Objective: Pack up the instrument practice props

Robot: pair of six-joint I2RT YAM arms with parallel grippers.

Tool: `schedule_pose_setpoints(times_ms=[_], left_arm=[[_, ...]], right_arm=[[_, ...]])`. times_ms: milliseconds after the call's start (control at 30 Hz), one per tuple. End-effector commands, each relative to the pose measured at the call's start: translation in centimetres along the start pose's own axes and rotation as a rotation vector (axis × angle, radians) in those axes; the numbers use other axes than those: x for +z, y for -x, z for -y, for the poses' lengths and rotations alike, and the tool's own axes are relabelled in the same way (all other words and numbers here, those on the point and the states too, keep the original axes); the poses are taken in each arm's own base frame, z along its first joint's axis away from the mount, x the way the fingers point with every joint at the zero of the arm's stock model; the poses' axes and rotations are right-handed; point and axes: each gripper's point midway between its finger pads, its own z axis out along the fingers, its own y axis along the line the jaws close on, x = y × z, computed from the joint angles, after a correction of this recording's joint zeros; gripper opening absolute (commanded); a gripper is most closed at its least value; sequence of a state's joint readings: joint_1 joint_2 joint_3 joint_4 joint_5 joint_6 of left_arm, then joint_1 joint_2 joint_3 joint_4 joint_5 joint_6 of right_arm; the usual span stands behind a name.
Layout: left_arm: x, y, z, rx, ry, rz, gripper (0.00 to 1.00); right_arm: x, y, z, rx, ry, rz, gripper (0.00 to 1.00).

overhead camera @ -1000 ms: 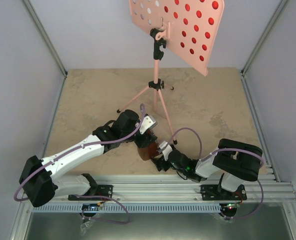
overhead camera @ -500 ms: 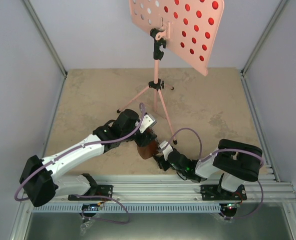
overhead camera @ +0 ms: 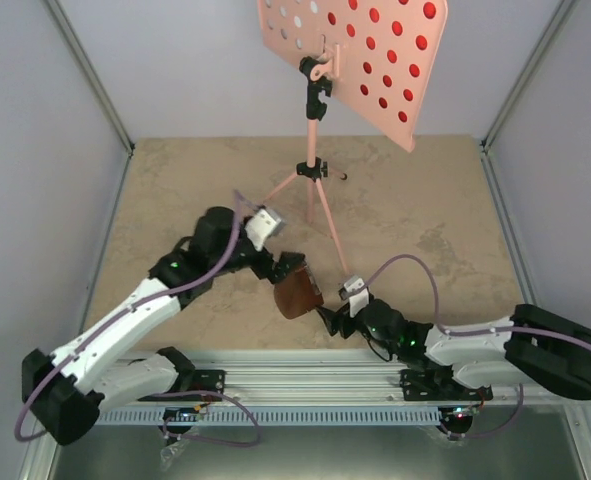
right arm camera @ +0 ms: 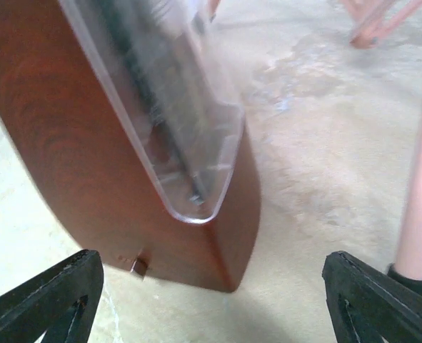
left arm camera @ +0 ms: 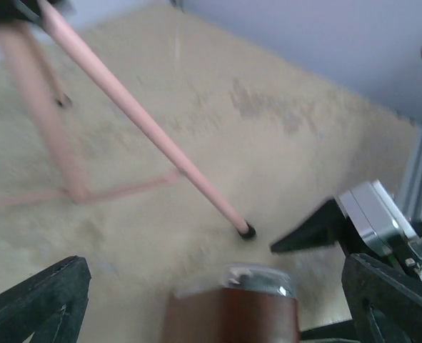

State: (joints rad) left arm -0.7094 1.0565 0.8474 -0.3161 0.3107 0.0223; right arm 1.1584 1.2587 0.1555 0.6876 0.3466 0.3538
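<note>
Left fingers (left arm camera: 39, 300) wide; metronome (overhead camera: 295, 292) between them, touching neither. Right fingers (right arm camera: 46, 293) wide, metronome just ahead.

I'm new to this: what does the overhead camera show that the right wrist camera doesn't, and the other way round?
Only the overhead view shows the music stand's hole-dotted pink desk, plus the left arm and right arm whole. Only the right wrist view shows, close up, the clear cover on the metronome and a small metal stub low on its side. Both show the brown metronome, a pink stand leg and the tan table.
</note>
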Motion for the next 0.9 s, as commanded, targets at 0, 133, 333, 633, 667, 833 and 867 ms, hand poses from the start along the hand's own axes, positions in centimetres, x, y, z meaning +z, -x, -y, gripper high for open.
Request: schedule_pose_setpoints(times_ms=[0,133,333,633,667,833,867], left_arm=[[-4.1,6.1,-1.6,-0.003,0.034,0.234,0.99],[-5.3,6.5,-6.0,-0.025,0.274,0.231,0.99],[-8.7,6.7,-9.4,-0.069,0.494,0.348,0.99],[-12.7,6.3,-11.4,-0.105,0.695,0.446,0.99],[-13.1,6.3,-11.3,-0.102,0.702,0.46,0.99],[-14.1,6.3,-11.3,-0.104,0.725,0.498,0.99],[-14.0,6.4,-11.3,-0.103,0.725,0.494,0.99]], right_arm=[[-0.5,0.0,2.0,0.066,-0.057,-0.04,0.82],[0.0,0.9,3.7,0.101,-0.133,-0.067,0.72],[1.2,0.6,4.3,0.118,-0.125,-0.092,0.64],[4.5,2.4,-1.2,-0.054,0.106,-0.123,0.6],[4.5,2.3,-2.3,-0.083,0.144,-0.127,0.6],[4.7,1.2,-7.0,-0.114,0.307,-0.141,0.6],[4.8,1.0,-8.2,-0.113,0.342,-0.143,0.59]])
